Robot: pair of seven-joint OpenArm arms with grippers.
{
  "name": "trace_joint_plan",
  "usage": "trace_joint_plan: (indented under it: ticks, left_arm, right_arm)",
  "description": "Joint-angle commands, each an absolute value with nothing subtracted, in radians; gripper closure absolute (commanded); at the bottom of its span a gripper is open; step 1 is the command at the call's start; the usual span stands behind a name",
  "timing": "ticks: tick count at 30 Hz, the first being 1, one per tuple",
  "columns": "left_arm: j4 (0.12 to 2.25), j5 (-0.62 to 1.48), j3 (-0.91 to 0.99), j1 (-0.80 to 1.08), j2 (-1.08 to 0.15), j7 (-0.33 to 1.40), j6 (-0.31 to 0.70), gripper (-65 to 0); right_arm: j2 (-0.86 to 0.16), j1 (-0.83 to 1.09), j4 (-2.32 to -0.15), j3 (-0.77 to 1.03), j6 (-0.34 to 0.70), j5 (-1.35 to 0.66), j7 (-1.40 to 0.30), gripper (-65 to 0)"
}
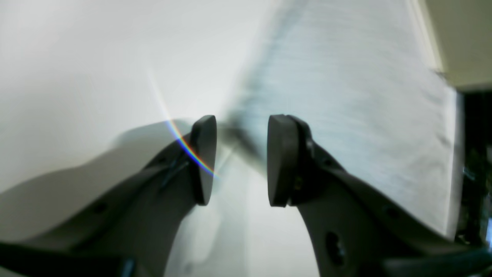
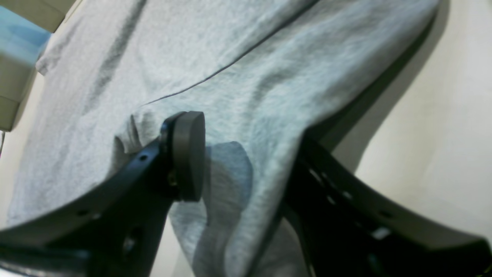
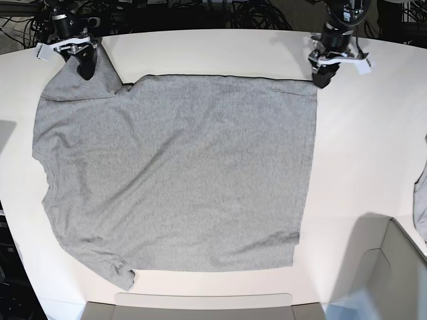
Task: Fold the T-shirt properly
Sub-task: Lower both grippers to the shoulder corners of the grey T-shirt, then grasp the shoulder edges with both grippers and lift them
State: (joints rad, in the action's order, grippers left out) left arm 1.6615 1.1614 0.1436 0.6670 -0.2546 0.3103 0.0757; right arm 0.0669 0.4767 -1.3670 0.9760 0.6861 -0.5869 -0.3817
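Lying spread across the middle of the white tabletop [image 3: 360, 153], the T-shirt [image 3: 180, 173] is mostly flat, its neck toward the left edge of the base view and its straight hem running down the right side. One sleeve points to the lower left; the other rises toward the upper left corner, where the right gripper [image 3: 85, 67] sits on it.

In the right wrist view the right gripper [image 2: 246, 161] has its fingers spread, with grey fabric draped between them and over the far finger; one pad [image 2: 188, 154] stands clear. The cloth lies across the fingers rather than being pinched.

The left gripper [image 3: 323, 75] is at the upper right corner of the shirt. Its wrist view shows the fingers [image 1: 282, 161] spread apart with nothing between them, the fabric edge blurred beyond them.

The shirt looks light, soft and limp: it should sag and crease wherever it is not supported, and a single layer could slip from a shallow grip. Sensible holds would be the hem corner by the left gripper and the sleeve or shoulder seam at the right gripper, where doubled, stitched fabric gives more to bite on. Lifting both ends evenly should keep the fold straight.
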Motion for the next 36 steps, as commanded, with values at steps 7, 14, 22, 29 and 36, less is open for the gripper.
trace_joint_plan:
  ticks: [7, 14, 22, 29, 36]
  left_arm:
    - [1.57, 1.165, 0.185, 0.605, -0.251, 0.46, 0.209, -22.9]
    - [1.537, 1.159, 0.133, 0.545, -0.255, 0.47, 0.208, -22.9]
    - [1.451, 1.158, 0.044, 0.478, -0.259, 0.47, 0.208, -13.7]
    - [1.438, 1.158, 0.053, 0.49, -0.28, 0.47, 0.205, 0.0]
    - [1.488, 1.158, 0.081, 0.598, -0.323, 0.455, 0.209, 0.0]
  right_arm:
    - [0.067, 0.499, -1.349, 0.98, 0.698, -0.466, -0.501, -26.9]
    - [0.067, 0.498, -1.351, 0.977, 0.698, -0.466, -0.498, -26.9]
    - [0.067, 0.449, -1.382, 0.98, 0.698, -0.384, -0.501, -17.9]
    - [0.073, 0.443, -1.5, 1.004, 0.698, -0.305, -0.499, 0.0]
    - [0.094, 0.437, -1.6, 1.184, 0.698, -0.323, -0.499, 0.0]
